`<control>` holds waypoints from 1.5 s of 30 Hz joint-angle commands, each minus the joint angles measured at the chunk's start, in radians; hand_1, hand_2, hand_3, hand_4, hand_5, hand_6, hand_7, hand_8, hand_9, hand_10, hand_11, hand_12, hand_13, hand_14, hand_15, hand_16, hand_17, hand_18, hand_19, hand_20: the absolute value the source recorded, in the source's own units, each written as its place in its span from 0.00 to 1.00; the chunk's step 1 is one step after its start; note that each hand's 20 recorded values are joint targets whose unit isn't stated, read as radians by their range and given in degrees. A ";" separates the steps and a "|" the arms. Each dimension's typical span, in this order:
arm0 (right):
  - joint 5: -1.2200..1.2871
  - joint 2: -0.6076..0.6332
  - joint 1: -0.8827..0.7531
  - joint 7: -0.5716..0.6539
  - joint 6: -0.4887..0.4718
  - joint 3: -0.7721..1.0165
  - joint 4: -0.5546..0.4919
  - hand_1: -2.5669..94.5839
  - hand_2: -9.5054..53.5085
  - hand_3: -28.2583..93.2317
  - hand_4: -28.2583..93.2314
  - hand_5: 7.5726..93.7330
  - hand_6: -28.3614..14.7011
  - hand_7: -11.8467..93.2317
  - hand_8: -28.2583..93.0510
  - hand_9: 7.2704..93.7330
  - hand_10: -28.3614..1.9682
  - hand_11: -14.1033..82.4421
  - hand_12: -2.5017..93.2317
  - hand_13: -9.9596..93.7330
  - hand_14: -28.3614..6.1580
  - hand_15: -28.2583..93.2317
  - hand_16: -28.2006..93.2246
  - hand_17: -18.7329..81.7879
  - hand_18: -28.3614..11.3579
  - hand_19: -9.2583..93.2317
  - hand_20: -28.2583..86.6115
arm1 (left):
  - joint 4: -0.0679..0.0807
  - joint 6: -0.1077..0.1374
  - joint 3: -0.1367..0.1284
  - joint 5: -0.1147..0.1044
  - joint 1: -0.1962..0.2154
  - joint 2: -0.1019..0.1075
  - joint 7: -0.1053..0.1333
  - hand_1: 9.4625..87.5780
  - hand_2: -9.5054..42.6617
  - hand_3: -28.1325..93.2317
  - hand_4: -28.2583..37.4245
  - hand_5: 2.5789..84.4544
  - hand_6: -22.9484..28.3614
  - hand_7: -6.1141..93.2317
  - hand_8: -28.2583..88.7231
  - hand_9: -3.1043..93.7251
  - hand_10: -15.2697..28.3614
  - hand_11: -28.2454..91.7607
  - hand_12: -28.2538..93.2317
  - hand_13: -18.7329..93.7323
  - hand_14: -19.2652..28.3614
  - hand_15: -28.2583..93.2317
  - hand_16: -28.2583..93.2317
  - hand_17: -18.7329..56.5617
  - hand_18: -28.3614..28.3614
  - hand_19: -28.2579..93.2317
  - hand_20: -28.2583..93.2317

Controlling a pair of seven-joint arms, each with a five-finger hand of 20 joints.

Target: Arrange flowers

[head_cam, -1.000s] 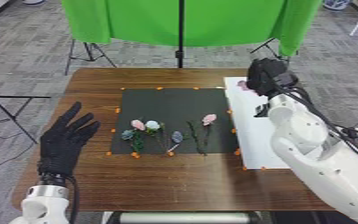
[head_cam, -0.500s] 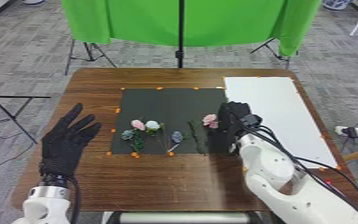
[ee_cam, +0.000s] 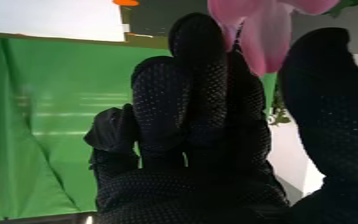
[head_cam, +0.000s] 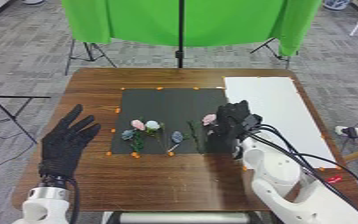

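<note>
While right hand point(head_cam: 232, 122) grips, fingertips point(ee_cam: 196, 35) flank pink flower point(ee_cam: 267, 37).

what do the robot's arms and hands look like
Both arms are white and smooth-shelled, with black cables along them. The left hand and the right hand wear black fabric gloves; up close, the right one shows a fine dotted texture.

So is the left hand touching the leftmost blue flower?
Apart. The head view shows tabletop and dark mat between the left hand and that blue flower.
</note>
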 commanded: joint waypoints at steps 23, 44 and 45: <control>1.245 -0.152 -0.222 0.072 0.119 0.563 -0.109 0.24 0.12 0.86 0.00 0.56 0.66 0.25 0.13 0.60 0.38 0.33 0.17 0.53 0.25 0.61 0.30 0.27 0.15 0.71 0.57 | 0.062 -0.006 0.019 -0.009 0.002 -0.029 -0.003 0.13 0.28 0.86 0.00 0.37 0.53 0.19 0.15 0.37 0.75 0.41 0.32 0.39 0.95 0.65 0.16 0.13 0.93 0.65 0.44; 1.595 -0.195 -0.352 -0.305 0.183 0.538 -0.042 0.17 0.23 0.87 0.00 0.25 0.85 0.25 0.12 0.35 0.60 0.20 0.17 0.38 0.28 0.29 0.45 0.18 0.15 0.49 0.41 | 0.076 -0.010 0.034 0.047 -0.025 -0.029 0.030 0.11 0.30 0.87 0.00 0.32 0.45 0.19 0.14 0.36 0.71 0.39 0.32 0.38 0.91 0.59 0.18 0.13 0.93 0.62 0.39; 1.602 -0.201 -0.362 -0.305 0.178 0.545 -0.044 0.17 0.23 0.87 0.00 0.25 0.85 0.25 0.12 0.35 0.60 0.21 0.17 0.39 0.28 0.29 0.45 0.18 0.15 0.49 0.41 | 0.076 -0.006 0.041 0.041 -0.019 -0.020 0.039 0.11 0.30 0.87 0.00 0.32 0.45 0.20 0.14 0.36 0.71 0.39 0.32 0.38 0.91 0.59 0.19 0.13 0.93 0.63 0.39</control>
